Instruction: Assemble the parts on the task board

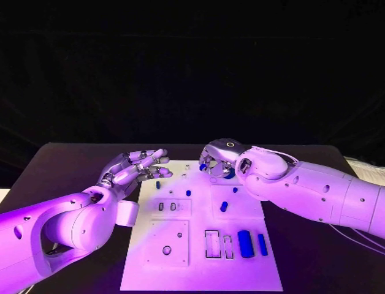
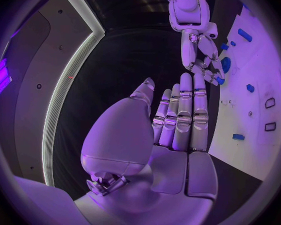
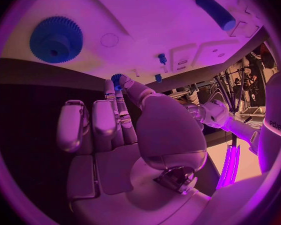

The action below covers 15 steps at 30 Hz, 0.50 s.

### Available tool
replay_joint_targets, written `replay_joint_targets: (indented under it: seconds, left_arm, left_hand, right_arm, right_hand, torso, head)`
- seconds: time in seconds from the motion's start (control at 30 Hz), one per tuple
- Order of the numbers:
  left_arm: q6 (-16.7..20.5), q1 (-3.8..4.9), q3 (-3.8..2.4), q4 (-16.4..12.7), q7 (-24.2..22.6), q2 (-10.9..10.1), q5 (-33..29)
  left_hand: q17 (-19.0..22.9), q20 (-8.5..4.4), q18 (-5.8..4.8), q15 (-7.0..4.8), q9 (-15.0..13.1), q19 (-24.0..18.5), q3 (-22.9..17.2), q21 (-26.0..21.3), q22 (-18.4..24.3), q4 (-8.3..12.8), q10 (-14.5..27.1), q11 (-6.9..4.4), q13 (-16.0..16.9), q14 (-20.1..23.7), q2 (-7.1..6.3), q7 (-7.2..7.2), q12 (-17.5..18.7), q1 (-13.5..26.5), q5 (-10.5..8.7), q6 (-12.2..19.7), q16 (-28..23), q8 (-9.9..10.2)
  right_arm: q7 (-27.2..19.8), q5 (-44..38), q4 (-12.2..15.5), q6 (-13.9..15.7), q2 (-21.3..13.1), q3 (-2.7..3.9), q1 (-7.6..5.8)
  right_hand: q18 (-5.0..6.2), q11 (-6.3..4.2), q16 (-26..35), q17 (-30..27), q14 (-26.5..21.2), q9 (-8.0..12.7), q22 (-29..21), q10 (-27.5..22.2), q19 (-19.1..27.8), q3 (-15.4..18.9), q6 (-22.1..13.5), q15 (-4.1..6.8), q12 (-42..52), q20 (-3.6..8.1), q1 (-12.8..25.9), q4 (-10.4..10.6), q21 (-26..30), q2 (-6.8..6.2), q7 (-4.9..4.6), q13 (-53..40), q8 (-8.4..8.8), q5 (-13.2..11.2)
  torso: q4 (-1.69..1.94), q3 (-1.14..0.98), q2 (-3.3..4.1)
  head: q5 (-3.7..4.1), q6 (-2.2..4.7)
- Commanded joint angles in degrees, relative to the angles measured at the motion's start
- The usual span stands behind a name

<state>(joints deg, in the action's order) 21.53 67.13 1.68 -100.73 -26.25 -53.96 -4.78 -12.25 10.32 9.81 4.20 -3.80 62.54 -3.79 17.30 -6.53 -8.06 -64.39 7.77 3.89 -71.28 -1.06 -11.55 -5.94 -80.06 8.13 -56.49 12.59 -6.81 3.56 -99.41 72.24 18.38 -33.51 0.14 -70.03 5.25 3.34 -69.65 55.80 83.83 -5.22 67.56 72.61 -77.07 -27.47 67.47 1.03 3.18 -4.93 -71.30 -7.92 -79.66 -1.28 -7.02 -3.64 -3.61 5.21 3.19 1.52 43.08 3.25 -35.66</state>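
Nearest you, two blue cylinders lie side by side in the lower right part of the task board, beside its rectangular slots. Further up the board, a few small blue pegs stand near its middle. Your left hand hovers over the board's far left edge with its fingers held straight and close together, gripping nothing. Across from it, your right hand hangs above the far right corner with a small blue gear at its fingertips; you cannot tell whether it is truly pinched. A larger blue gear sits on the board just beside that hand.
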Motion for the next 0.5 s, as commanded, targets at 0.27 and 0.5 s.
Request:
replay_joint_targets:
  seconds: [0.27, 0.5]
  left_arm:
    - [-1.2, 0.19, -0.08, -0.5, -0.5, -0.3, -0.1]
    - [-1.2, 0.3, -0.1, -0.4, -0.5, -0.2, -0.1]
  left_hand:
    - [-0.1, 0.2, 0.64, 0.27, 0.1, 0.1, 0.1, -0.4, 0.1, 0.3, 0.1, 0.34, -0.1, 0.2, -0.21, -0.28, 0.3, 0.0, -0.38, 0.1, -0.4, 0.4]
    - [-0.1, 0.2, 0.64, 0.27, 0.1, 0.1, 0.1, -0.4, 0.1, 0.3, 0.1, 0.34, -0.1, 0.2, -0.21, -0.28, 0.3, 0.0, -0.38, 0.1, -0.4, 0.4]
  right_arm:
    - [0.4, -0.1, -3.9, 3.6, 3.8, 0.08, -0.11]
    - [0.4, -0.2, -6.1, 3.2, 6.0, 0.08, -0.13]
  right_hand:
    - [-0.62, 0.4, -0.6, 0.3, 1.7, -0.6, 0.2, -0.5, -0.4, -0.9, -0.5, -0.07, 0.3, -0.2, -0.1, 1.1, -0.5, -0.71, -0.5, 0.0, -0.05, -0.5]
    - [-0.63, 0.42, -0.8, 0.3, 1.7, -0.6, 0.3, -0.6, -0.4, -1.0, -0.6, -0.1, 0.3, -0.24, 0.0, 1.2, -0.6, -1.03, -0.51, 0.0, -0.05, -0.6]
  torso:
    - [0.13, 0.04, 0.12]
    - [0.56, 0.06, 0.33]
  head:
    - [-0.32, 0.08]
    - [-0.01, 0.18]
